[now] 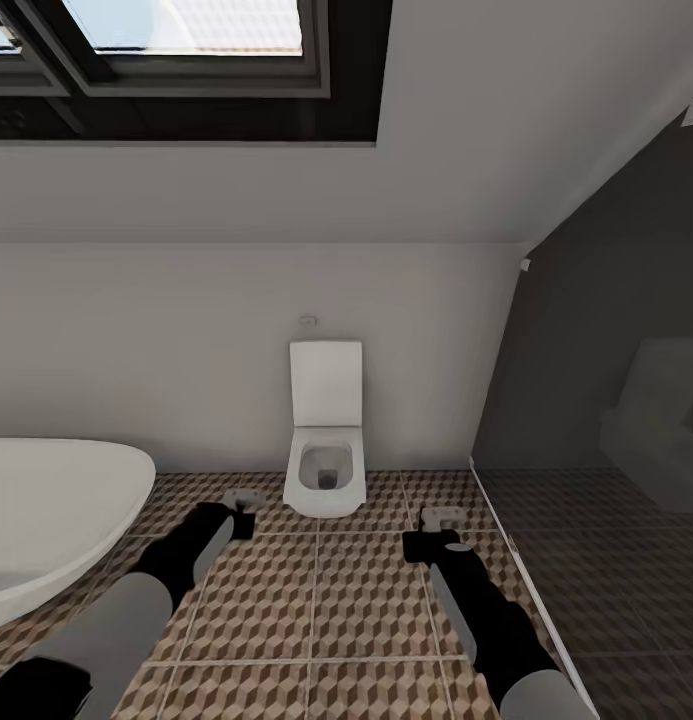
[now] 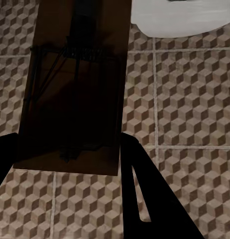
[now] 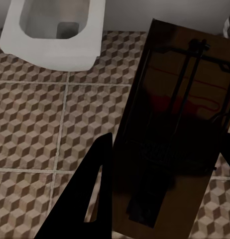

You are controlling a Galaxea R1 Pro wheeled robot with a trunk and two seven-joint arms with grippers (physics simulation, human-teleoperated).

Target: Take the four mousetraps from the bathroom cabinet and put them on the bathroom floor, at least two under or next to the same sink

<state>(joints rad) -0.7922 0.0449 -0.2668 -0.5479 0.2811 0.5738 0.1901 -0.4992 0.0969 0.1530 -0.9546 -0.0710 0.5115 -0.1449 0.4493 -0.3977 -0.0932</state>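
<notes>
Black arms reach forward, each claw (image 1: 243, 499) (image 1: 438, 520) gripping a mousetrap (image 2: 75, 89) (image 3: 174, 134) (low).

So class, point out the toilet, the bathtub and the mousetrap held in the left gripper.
toilet (image 1: 326, 470): head view, bowl rim.
bathtub (image 1: 56, 500): head view, white rim.
mousetrap (image 2: 77, 99): left wrist view, middle of the dark board, between the fingers.

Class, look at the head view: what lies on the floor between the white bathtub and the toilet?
In the head view, only bare cube-patterned bathroom floor lies between the bathtub and the toilet; the left gripper hangs over that stretch, holding a mousetrap.
</notes>
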